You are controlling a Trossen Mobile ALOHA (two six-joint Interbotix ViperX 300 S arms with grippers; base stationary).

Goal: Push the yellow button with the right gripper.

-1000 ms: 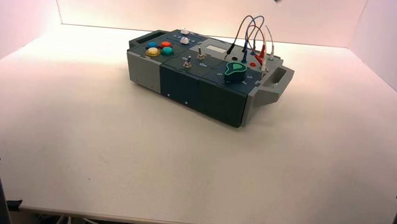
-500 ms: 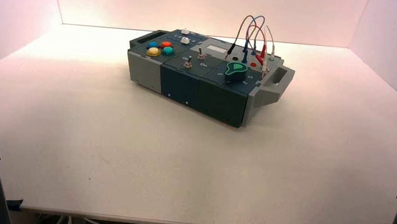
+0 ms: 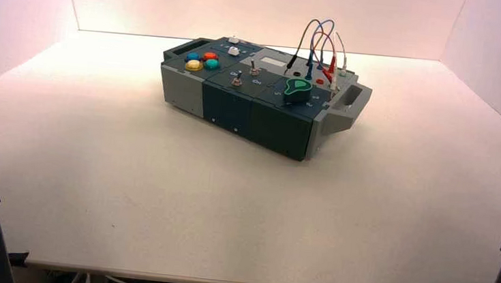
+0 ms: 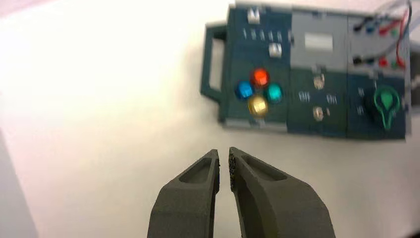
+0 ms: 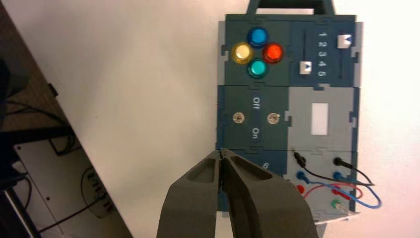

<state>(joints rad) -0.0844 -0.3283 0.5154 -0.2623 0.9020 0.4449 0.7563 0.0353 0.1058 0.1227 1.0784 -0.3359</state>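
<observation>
Well, right pincer (closed) and left pincer apart from yellow button.

We see a yellow button, blue button, orange-red button, teal button and green-and-black knob.

It looks like a robotics lab: robot arms flank a pale worktop carrying a wired test box.
</observation>
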